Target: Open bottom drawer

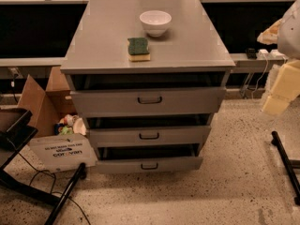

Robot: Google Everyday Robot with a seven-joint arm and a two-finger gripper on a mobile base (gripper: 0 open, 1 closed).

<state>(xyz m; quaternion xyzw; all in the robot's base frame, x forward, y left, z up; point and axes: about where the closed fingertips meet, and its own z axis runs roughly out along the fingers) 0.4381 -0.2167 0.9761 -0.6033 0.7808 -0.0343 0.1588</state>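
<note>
Item: bottom drawer [149, 164]. Lowest and slimmest of three grey fronts, straight below the near edge of the surface [93, 55], just above the floor. Small dark loop handle [149, 166] at mid-front, long axis horizontal, parallel to that near edge. Dark gap above the front. Judged only slightly ajar, with most of the pull not yet done.

Item: gripper [280, 90]. Cream, blocky, at the right border of the view, out beyond the near right corner of the surface. Well apart from the cabinet, about level with the top drawer, touching nothing. Open.

Key relation: handle down and to the left of the gripper, well below it. Likely needed: a descent almost to the floor, a shift left to mid-front, then a straight pull away from the cabinet, square to the handle's axis.

Neighbours: mid drawer [149, 136] and top drawer [149, 101], with similar loops in line above the target. Risk of catching the mid loop, close above. White bowl [155, 22] near the far edge, right of centre. Green-and-yellow sponge [138, 49] just nearer, close to the near edge. Neither in the way.

Obstructions: cardboard box [44, 102] beside the near left corner. White label flap [63, 151] just left of the bottom front, apart from the handle. Black stand leg [65, 193] on the floor at lower left. Second leg [285, 165] at lower right, below the gripper, worth avoiding on the way down.
</note>
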